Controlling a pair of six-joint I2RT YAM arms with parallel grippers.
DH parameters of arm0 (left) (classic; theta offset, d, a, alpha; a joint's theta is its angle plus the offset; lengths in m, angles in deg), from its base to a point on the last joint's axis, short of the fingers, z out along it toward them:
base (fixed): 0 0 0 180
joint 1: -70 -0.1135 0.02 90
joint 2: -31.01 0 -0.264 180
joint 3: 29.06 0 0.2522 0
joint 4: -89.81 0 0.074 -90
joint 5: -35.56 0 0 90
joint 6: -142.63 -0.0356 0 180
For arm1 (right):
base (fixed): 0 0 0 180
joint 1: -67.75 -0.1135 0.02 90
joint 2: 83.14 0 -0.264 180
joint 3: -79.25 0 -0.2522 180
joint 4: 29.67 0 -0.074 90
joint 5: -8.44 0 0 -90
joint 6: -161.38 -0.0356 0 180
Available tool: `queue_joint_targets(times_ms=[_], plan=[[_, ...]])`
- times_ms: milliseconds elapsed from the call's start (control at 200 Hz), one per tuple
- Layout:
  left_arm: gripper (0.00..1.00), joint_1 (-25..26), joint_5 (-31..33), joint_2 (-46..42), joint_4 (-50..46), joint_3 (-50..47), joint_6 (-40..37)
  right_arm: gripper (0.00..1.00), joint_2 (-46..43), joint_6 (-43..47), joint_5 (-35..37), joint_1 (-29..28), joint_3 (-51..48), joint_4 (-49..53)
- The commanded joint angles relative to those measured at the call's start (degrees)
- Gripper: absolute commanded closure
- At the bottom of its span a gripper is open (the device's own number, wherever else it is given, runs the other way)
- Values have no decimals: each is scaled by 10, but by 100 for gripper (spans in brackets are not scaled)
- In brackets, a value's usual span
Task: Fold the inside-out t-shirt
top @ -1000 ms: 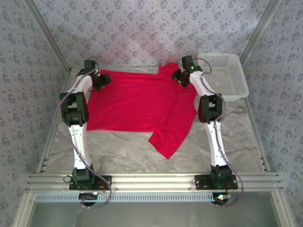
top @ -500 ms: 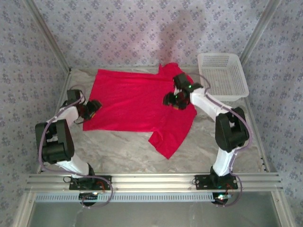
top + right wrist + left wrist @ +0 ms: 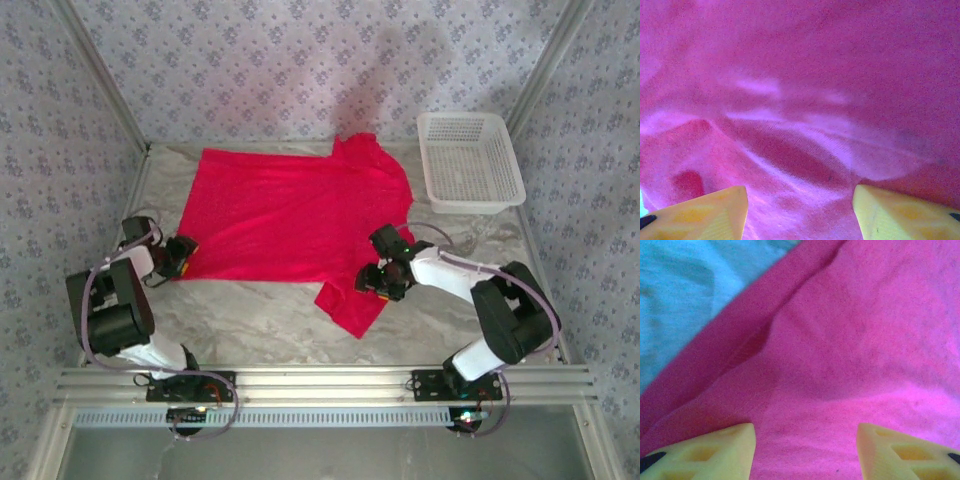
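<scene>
The red t-shirt (image 3: 290, 215) lies spread on the worktop (image 3: 250, 320), mid-frame. The left hand (image 3: 183, 252) sits at its lower-left corner and the right hand (image 3: 375, 282) over the lower-right sleeve. Both stand open, holding nothing. Either could pinch only one layer or a wrinkle, dragging the cloth askew. The close wrist views possibly hide how many layers lie beneath.

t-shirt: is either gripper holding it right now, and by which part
Nothing is held. The left gripper is open at the near left corner of the t-shirt, and the right gripper is open at its near sleeve.
</scene>
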Motion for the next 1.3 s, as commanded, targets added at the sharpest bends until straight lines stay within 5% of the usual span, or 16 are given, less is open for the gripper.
queue_joint_targets(times_ms=[0, 215, 405, 585, 805, 1294], plan=[[45, -12, 20, -32, -21, -36, 1, 38, -1, -6, 41, 31, -58, 64], [46, -6, 17, -119, -61, -54, -8, 38, -80, 31, 79, 60, -33, 135], [50, -4, 87, -198, -200, -19, -11, 38, -121, 26, 90, 2, 29, 193], [51, -6, 124, -226, -274, -15, -13, 40, -184, -48, 102, -59, -27, 192], [61, -5, 129, -224, -261, -45, 4, 40, -205, -81, 113, -119, -60, 192], [67, 20, 166, -116, -197, -55, 26, 40, -179, -50, 57, -120, -76, 187]])
